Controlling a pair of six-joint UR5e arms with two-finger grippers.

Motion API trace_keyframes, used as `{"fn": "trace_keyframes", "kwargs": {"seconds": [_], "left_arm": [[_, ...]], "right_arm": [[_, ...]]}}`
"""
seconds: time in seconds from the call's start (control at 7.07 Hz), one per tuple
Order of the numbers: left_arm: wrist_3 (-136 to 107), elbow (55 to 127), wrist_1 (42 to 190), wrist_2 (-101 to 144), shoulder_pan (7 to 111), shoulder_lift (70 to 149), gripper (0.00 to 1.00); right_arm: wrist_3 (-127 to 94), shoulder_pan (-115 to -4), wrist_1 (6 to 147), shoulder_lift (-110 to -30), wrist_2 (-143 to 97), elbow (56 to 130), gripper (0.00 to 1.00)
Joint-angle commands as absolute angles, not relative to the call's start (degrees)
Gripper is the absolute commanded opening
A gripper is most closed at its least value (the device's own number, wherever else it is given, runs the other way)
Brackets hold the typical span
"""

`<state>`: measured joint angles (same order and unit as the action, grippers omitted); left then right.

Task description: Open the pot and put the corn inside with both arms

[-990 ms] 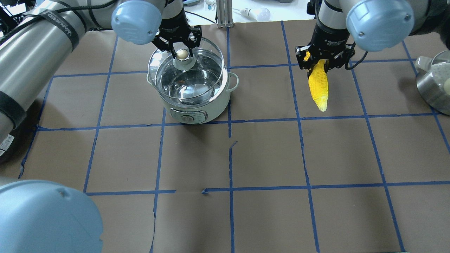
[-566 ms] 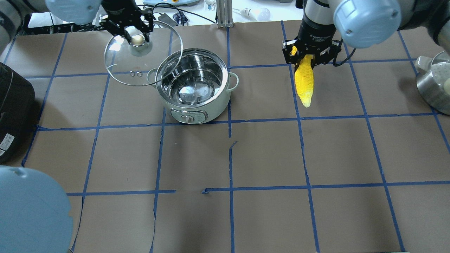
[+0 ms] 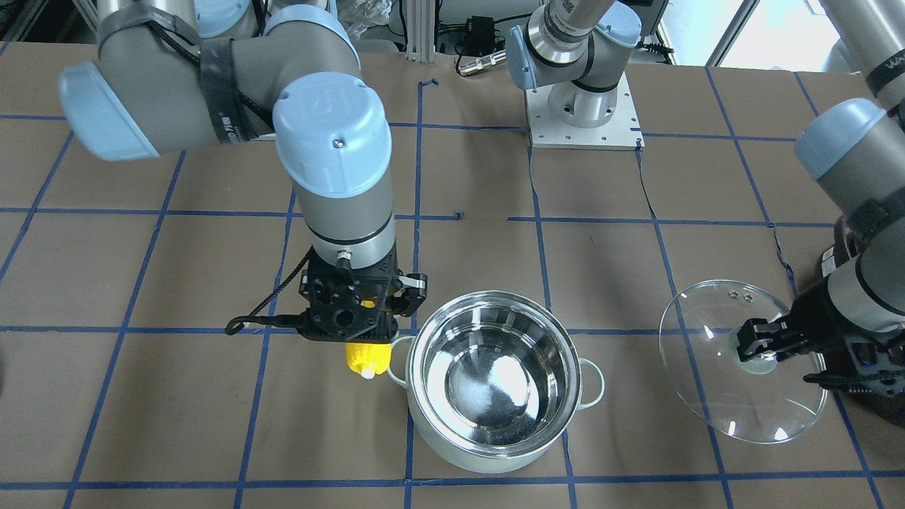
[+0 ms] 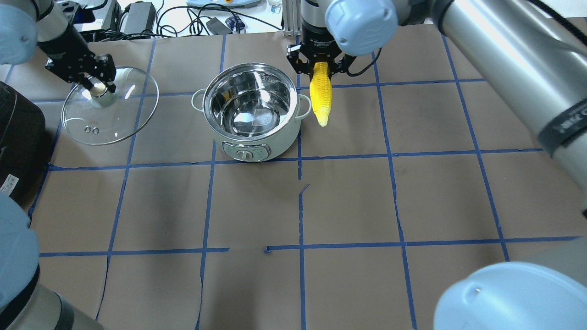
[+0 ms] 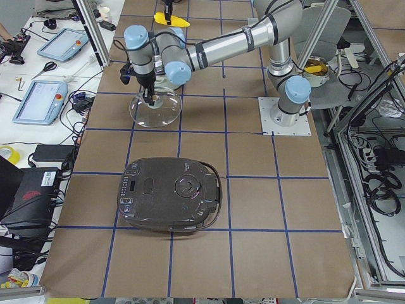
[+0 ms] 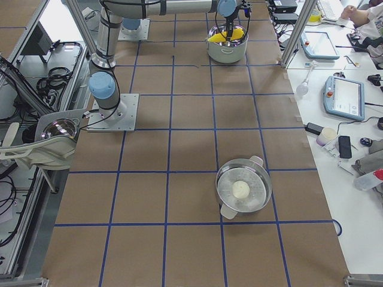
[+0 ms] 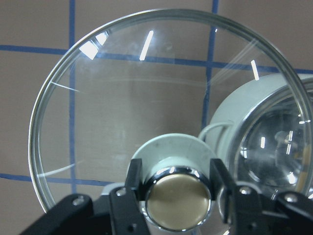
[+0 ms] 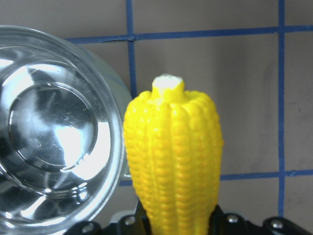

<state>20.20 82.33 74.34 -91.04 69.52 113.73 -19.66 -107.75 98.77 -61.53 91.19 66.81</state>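
Left gripper [image 4: 97,87]: we record it clamped on the metal knob [image 7: 178,198] of the glass lid [image 4: 112,114], one finger on either side. Right gripper [image 4: 319,68]: closed on the thick end of the corn [image 4: 320,96].

Changes from a moment ago, as we log them:
- Lid: then overlapping the left rim of the pot [image 4: 279,137]; now held well off to the pot's left, with bare table between them. Its edge is clear of the table.
- Corn: then about a grid square off to the pot's right; now just beside the pot's right-hand side.
- Pot: unmoved, open, its shiny interior in view.

Surface: table [image 4: 348,201] covered in brown paper and marked into squares with blue tape. Also on it:
- Black appliance [image 5: 171,193], toward the robot's left end.
- Second steel pot [image 6: 242,191] with a pale round item inside, toward the right end.

Side benches carry tablets [image 5: 39,101] and cables.

Corn relative to right gripper: it lies level across the jaws, sticking out on both sides. We see it clear of the table, outside the pot's rim and not over the opening.
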Motion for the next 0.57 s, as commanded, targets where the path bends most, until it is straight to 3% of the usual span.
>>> {"fn": "trace_keyframes", "kwargs": {"seconds": [0.0, 0.42], "left_arm": [[23.2, 93.21, 69.17, -91.05, 66.09, 112.95, 0.0], [22.42, 98.77, 62.43, -91.14, 65.83, 112.07, 0.0]], "right_arm": [[-19.87, -112.04, 99.66, -54.61, 93.06, 58.21, 0.0], [-19.79, -116.97, 107.36, -49.5, 96.15, 56.25, 0.0]]}}
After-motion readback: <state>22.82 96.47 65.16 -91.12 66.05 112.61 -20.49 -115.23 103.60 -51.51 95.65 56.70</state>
